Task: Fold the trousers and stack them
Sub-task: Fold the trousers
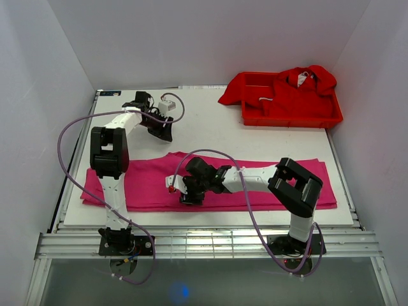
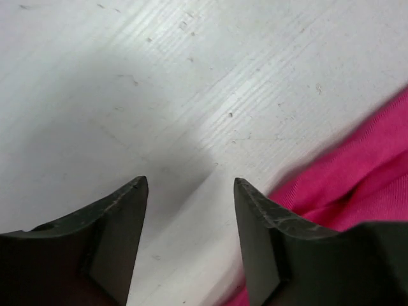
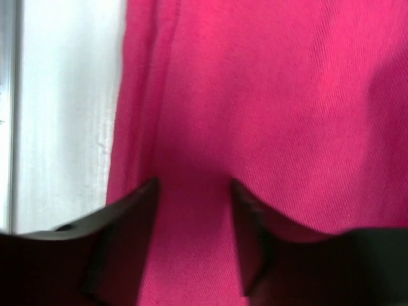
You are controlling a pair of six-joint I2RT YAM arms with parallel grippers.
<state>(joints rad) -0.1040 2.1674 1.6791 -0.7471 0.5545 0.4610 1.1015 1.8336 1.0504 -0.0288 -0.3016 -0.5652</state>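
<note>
**Soft pink trousers lay flat; both claws open and empty**

The trousers (image 1: 255, 175) lay in a long flat band across the near part of the tabletop (image 1: 210, 121), running from its left side to its right. They were well apart from the red tray (image 1: 290, 120) of red clothes (image 1: 299, 89) at the far right corner.

They looked light, soft and limp. Cloth of this kind would likely sag and crease wherever it was lifted, slide easily over the smooth tabletop, and take no harm from a firm pinch. The best hold, as I judged it, was at an edge or corner of the band, where a tip could slip under the layers. Both ends would need carrying together so that the fold fell straight.

The left claw (image 2: 190, 185) stood fairly wide over bare tabletop just beyond the far edge of the trousers, with nothing in its gap. The right claw (image 3: 193, 185) hung over the cloth close to its near edge, towards the middle of the band, with its jaws moderately apart. No fabric showed gathered between them, and whether the tips touched the cloth could not be told.
</note>
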